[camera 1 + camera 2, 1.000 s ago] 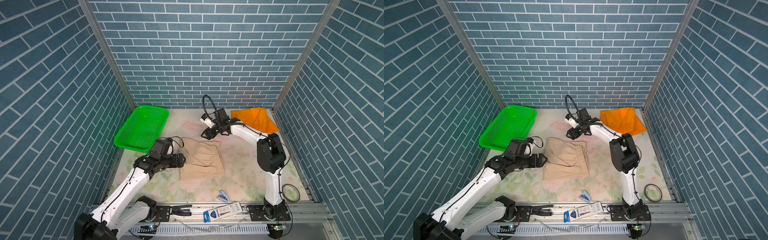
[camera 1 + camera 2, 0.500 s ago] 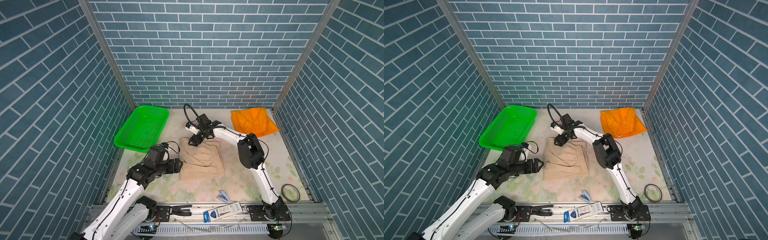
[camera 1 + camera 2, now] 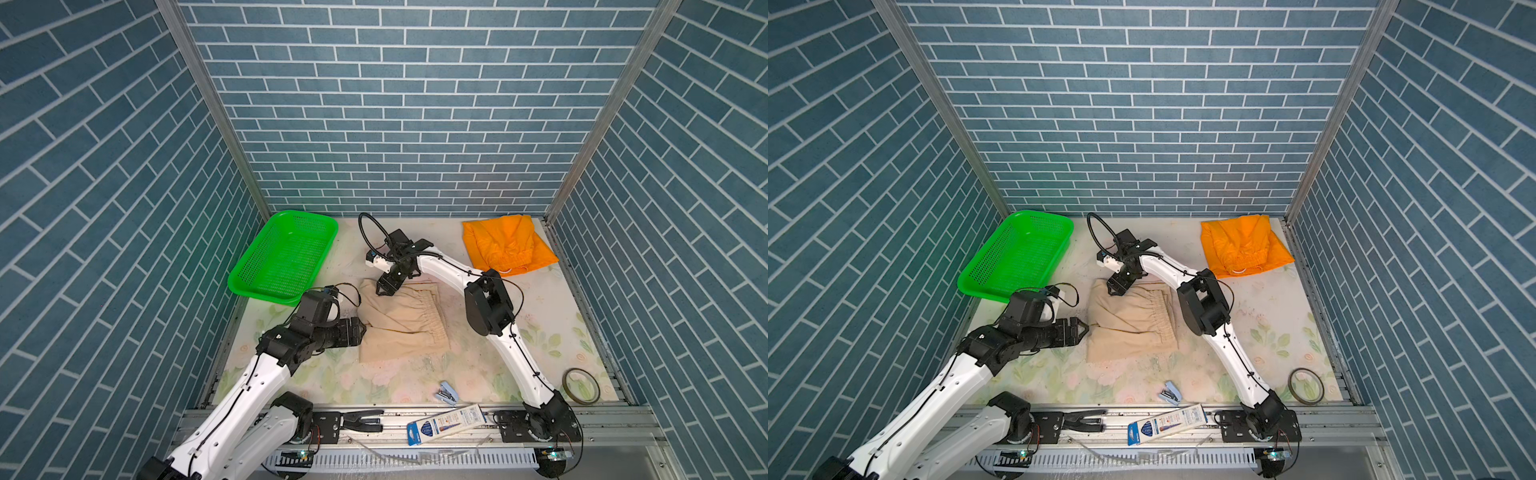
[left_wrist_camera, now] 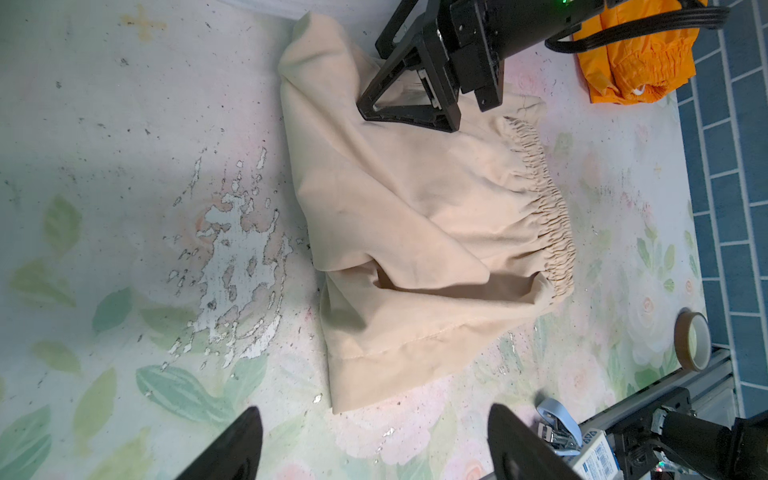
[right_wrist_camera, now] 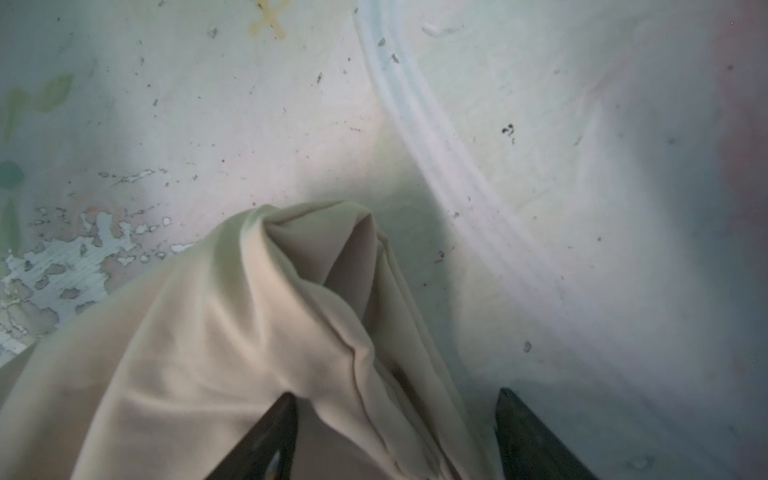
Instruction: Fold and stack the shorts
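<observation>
Blue brick walls (image 3: 395,104) box in a floral table (image 3: 540,316). At far left sits a green basket (image 3: 282,262). Left hand (image 3: 363,328), spread wide and empty, points at the near-left edge of the beige shorts (image 3: 405,328), which lie folded mid-table. Right hand (image 3: 384,289), released, straddles their raised far-left corner. Orange shorts (image 3: 505,245) lie in the far-right corner, well apart.
</observation>
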